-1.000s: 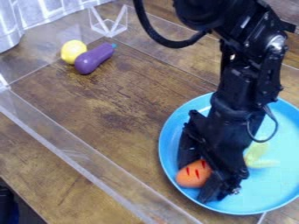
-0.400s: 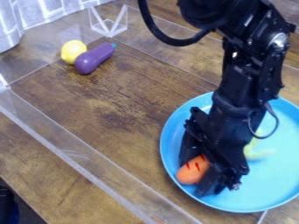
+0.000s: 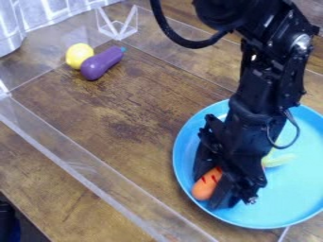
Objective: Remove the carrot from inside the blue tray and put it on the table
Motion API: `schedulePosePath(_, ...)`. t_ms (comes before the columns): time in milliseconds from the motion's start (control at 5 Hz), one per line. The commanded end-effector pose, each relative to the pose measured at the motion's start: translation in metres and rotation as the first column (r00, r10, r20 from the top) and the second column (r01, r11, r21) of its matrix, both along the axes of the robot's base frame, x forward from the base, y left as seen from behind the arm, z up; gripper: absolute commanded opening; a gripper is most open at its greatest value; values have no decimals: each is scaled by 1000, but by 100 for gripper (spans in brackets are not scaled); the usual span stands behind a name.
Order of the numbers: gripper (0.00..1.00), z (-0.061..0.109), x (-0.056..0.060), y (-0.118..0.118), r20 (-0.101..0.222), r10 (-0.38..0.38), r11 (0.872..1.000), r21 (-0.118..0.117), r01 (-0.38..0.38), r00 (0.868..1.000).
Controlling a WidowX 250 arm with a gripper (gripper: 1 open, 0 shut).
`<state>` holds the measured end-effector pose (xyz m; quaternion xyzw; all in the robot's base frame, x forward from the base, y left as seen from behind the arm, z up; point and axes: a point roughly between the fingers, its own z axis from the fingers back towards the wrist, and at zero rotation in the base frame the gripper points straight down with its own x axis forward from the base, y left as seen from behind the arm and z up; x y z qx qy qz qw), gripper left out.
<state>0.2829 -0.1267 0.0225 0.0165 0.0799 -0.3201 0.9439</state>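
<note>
The orange carrot (image 3: 207, 182) lies in the near-left part of the blue tray (image 3: 297, 195), its light green top (image 3: 281, 160) poking out to the right of the arm. My black gripper (image 3: 217, 185) points straight down over it. Its fingers have come in against both sides of the carrot, so only a narrow orange strip shows between them. The carrot still rests on the tray's floor. The table (image 3: 120, 113) is dark brown wood grain and spreads to the left of the tray.
A purple eggplant (image 3: 101, 62) and a yellow ball (image 3: 79, 54) lie together at the table's far left. A clear plastic wall (image 3: 89, 163) runs along the near-left edge. A clear stand (image 3: 120, 19) sits at the back.
The fingers have closed in on the carrot, and less orange shows than before. The arm has stayed in place over the tray.
</note>
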Motion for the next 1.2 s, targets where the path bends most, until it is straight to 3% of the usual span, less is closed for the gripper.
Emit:
schedulePosePath(0, 0, 6, -4, -4, -2, -69, 998, 13, 69, 998)
schedulePosePath(400, 0, 22, -2, -1, 17, -75, 997, 34, 75, 997)
schedulePosePath(1000, 0, 33, -4, -3, 31, -97, 995, 36, 96, 995)
